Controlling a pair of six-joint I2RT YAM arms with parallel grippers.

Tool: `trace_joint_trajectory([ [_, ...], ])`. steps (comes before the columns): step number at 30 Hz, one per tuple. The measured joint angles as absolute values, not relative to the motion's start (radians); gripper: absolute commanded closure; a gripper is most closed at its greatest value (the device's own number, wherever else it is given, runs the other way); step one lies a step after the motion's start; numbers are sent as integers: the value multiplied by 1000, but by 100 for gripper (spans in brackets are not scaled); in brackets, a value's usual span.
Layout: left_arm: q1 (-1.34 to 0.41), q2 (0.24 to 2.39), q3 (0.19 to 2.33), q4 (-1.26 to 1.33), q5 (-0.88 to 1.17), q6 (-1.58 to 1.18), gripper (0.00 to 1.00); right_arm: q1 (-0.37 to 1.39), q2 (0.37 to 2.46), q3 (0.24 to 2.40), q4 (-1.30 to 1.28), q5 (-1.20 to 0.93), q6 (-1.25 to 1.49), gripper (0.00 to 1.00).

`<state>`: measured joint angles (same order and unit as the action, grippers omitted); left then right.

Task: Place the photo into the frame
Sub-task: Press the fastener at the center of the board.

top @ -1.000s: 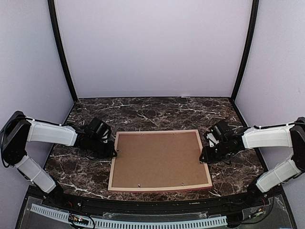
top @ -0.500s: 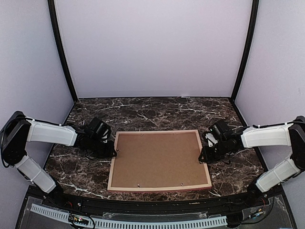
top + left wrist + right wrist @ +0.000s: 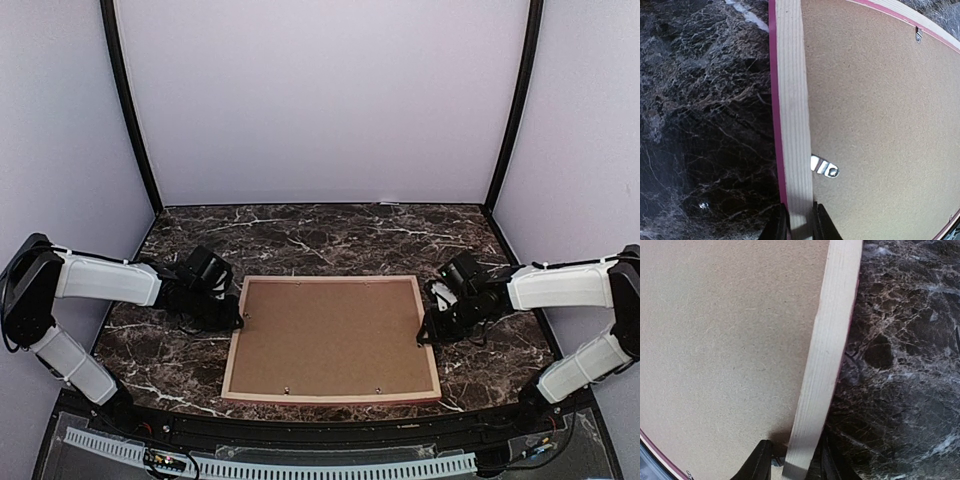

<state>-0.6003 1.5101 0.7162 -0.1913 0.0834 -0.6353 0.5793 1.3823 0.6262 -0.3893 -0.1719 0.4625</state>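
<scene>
— nearer and a touch to the left: that was where the frame (image 3: 792,100) had slid since a second earlier, and the right gripper (image 3: 797,462) had narrowed around its right rail.
— what sat in it?
— a brown board (image 3: 330,335) filled it from rail to rail, back side up. a small metal tab (image 3: 825,167) lapped from the left rail onto the board.
— and the grips?
— the left gripper (image 3: 800,225) was clenched on the left rail, one finger on either side. the right one straddled the right rail the same way, still closing on it.
— where was the frame?
— level, over the middle of the dark marble table (image 3: 300,235), between the two arms. whether it rested on the stone or was raised a little, i could not tell.
— the room?
— pale lilac walls (image 3: 320,100) on three sides, with black posts (image 3: 128,110) at the back corners.
— anything else about?
— a white slotted strip (image 3: 270,467) ran along the front, below the table's edge, apart from the frame. from overhead, both grippers hid the middle of each side rail.
</scene>
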Motion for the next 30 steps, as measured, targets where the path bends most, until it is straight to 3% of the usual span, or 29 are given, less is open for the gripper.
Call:
trace_joint_trajectory([
  [20,-601,1504,719,-213,56,-635,86,579,1343,600,-405,-207,474,68],
  [30,-601,1495,719,-234,42,-635,83,580,1303,595,-414,-199,501,44],
])
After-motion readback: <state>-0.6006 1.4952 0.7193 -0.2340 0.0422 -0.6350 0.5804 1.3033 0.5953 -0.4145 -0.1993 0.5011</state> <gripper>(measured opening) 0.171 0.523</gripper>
